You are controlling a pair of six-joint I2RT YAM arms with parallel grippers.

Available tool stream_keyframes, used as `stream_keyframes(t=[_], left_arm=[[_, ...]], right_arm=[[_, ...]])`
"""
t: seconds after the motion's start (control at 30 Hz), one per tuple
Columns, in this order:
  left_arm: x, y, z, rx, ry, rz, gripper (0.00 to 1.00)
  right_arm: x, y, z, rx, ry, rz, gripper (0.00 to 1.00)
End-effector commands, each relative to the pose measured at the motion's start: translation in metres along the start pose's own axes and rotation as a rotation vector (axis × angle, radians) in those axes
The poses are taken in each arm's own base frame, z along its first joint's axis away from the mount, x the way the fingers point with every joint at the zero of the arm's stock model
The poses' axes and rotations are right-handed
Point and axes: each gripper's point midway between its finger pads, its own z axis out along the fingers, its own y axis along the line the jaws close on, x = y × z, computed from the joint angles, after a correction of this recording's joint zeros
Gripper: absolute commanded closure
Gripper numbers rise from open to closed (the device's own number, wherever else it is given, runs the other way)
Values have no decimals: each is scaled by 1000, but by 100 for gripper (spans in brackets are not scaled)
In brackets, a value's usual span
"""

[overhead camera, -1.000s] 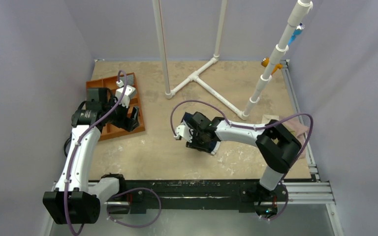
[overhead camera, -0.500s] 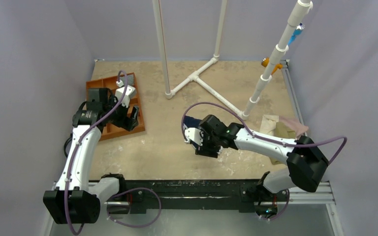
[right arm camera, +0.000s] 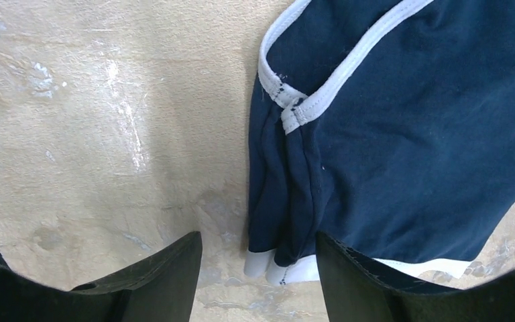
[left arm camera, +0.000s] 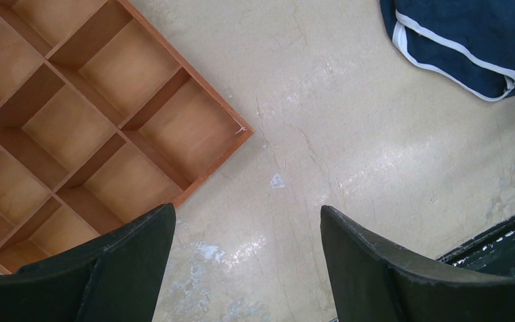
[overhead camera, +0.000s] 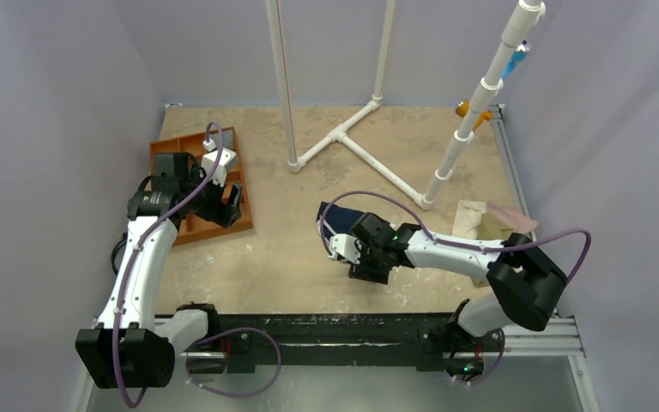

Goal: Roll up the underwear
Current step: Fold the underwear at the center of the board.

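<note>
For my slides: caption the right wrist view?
Open right tool poised over the bunched edge of the white-trimmed navy underwear on the beige table.

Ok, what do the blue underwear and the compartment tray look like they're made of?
Underwear: soft knit fabric, probably cotton, matte navy; it folds limply and has stitched white trim. Tray: wood or fibreboard, it seems, matte orange-brown, with thin straight dividers.
</note>
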Motion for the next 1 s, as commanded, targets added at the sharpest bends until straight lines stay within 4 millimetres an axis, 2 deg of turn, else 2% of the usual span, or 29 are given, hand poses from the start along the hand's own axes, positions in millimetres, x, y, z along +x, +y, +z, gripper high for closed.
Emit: stream_keyframes(t=[0.0, 0.53, 0.63, 0.77, 0.87, 0.97], left_arm=[[-7, 3, 0, -4, -32, 6, 22], [-6, 1, 3, 13, -22, 4, 22], [-5, 1, 5, 17, -17, 3, 22], [-1, 0, 13, 37, -18, 16, 21], [2, -14, 20, 128, -42, 45, 20], [2, -36, 24, 252, -94, 77, 19]], right_arm=[[-2, -9, 1, 51, -8, 20, 39], [22, -4, 15, -24, 59, -6, 60], [27, 0, 20, -58, 67, -9, 69], [31, -4, 22, -72, 68, 11, 86], [26, -9, 17, -84, 42, 26, 100], [15, -13, 7, -115, -4, 35, 100]])
